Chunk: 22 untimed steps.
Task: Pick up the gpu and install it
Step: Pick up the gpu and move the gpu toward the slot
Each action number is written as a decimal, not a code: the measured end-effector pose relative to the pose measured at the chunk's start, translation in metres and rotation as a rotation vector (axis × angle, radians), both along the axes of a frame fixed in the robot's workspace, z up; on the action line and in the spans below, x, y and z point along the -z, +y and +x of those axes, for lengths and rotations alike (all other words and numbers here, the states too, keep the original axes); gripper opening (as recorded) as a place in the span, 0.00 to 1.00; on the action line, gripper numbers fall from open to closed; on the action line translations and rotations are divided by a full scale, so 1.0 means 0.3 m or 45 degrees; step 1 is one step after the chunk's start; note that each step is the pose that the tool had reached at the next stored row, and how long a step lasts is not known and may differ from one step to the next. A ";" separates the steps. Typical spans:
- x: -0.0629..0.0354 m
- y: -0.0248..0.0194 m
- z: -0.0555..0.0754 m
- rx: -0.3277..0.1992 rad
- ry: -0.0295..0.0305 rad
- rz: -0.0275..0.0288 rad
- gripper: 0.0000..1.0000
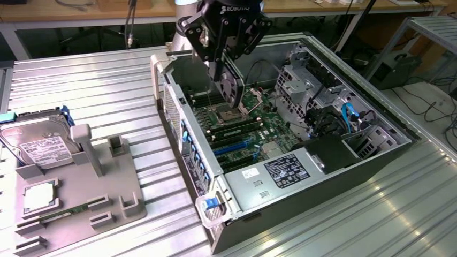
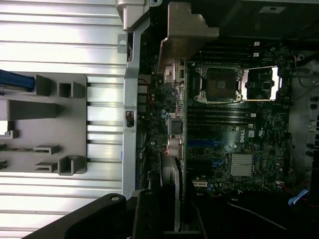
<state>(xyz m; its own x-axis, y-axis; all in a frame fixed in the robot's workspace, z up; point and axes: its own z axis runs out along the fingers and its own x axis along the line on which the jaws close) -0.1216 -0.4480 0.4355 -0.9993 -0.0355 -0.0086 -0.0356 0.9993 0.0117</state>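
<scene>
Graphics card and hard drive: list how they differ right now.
The graphics card hangs on edge from the gripper inside the computer case, over the motherboard; the hard drive rests in the grey holder outside it. The card looks thin and dark; the drive is boxy, silver, white-labelled. Both are rectangular computer parts.

Hard drive (image 1: 36,143) rests on gray holder (image 1: 107,184).

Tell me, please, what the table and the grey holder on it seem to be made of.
The table looks like ribbed bare metal, probably aluminium: silvery with bright glints. The grey holder looks like matte plastic: dull, even colour, no shine.
</scene>
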 end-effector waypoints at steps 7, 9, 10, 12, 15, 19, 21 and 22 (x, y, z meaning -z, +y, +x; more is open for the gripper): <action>0.000 0.000 0.030 0.000 0.0000 0.0000 0.28; 0.000 0.000 0.039 0.000 0.0000 0.0000 0.28; 0.001 0.000 0.042 0.000 0.0000 0.0001 0.28; 0.001 0.000 0.049 0.000 -0.0001 0.0001 0.28; 0.001 0.000 0.062 0.000 0.0000 0.0000 0.28; 0.002 0.000 0.088 0.000 0.0000 0.0001 0.28; 0.002 0.000 0.099 -0.001 0.0000 0.0001 0.28; 0.002 0.000 0.103 -0.001 0.0000 0.0000 0.28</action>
